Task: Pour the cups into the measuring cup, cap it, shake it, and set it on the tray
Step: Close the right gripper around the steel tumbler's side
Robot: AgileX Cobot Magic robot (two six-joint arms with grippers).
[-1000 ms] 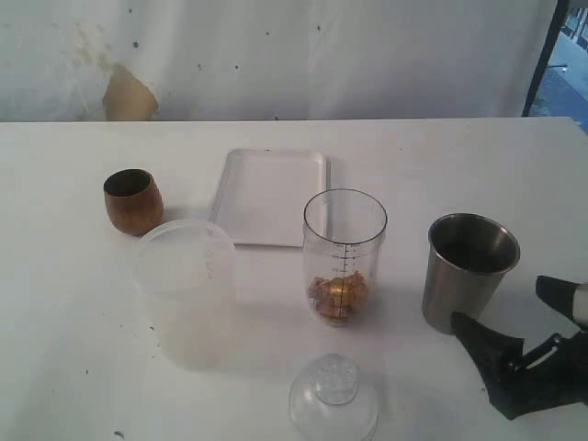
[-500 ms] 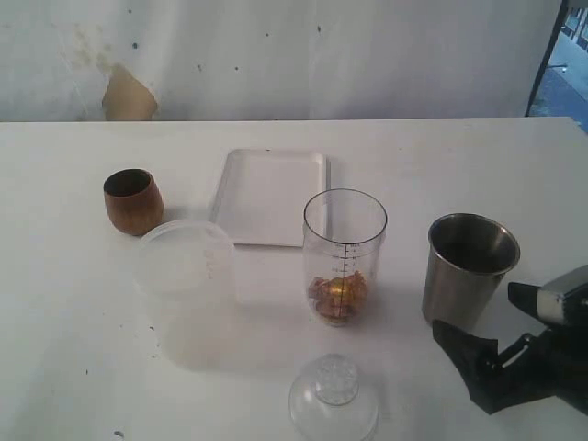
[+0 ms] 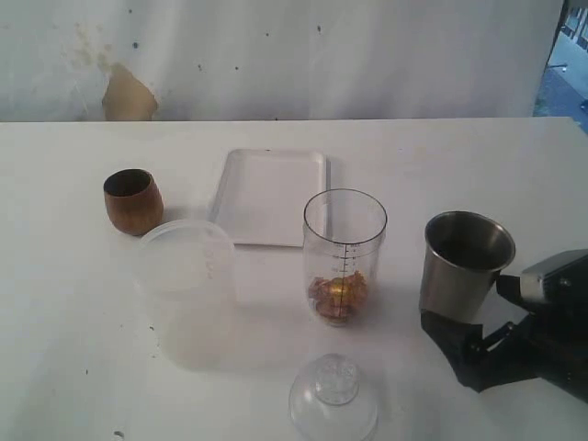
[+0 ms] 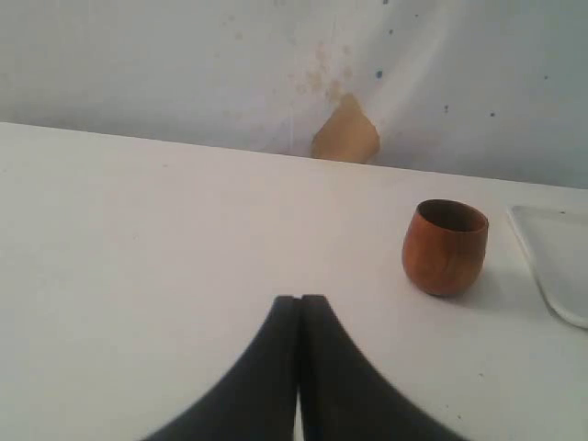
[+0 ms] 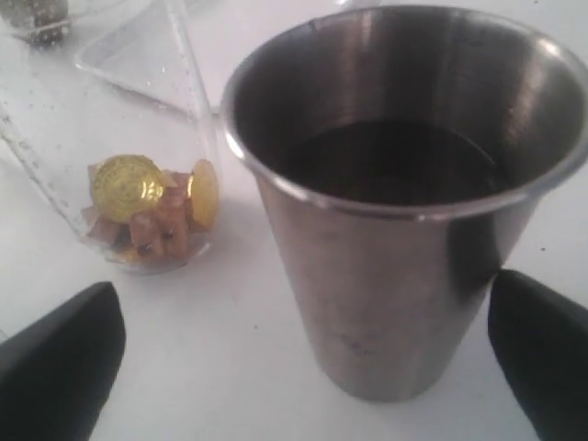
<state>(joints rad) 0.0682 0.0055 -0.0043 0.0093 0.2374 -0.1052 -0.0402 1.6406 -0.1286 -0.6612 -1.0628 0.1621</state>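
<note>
The brushed-steel tumbler (image 3: 464, 271) stands at the right of the table, and my right gripper (image 3: 473, 317) is open around its lower part. In the right wrist view the tumbler (image 5: 404, 211) sits between the two black fingers (image 5: 60, 363), much closer to one than the other. The clear measuring cup (image 3: 344, 257) stands uncapped at mid-table with gold and brown pieces (image 5: 152, 207) at its bottom. The wooden cup (image 3: 133, 200) stands at the left. Behind the measuring cup lies the white tray (image 3: 271, 195). My left gripper (image 4: 299, 299) is shut and empty, with the wooden cup (image 4: 445, 246) ahead of it.
A large frosted plastic tub (image 3: 186, 289) stands front left of the measuring cup. A clear domed lid (image 3: 333, 400) lies on the table near the front edge. A white wall with a tan patch (image 3: 127, 95) closes off the far side of the table.
My right gripper has moved in from the right edge toward the steel tumbler and now has its fingers on either side of it. The tumbler has shifted slightly left.
</note>
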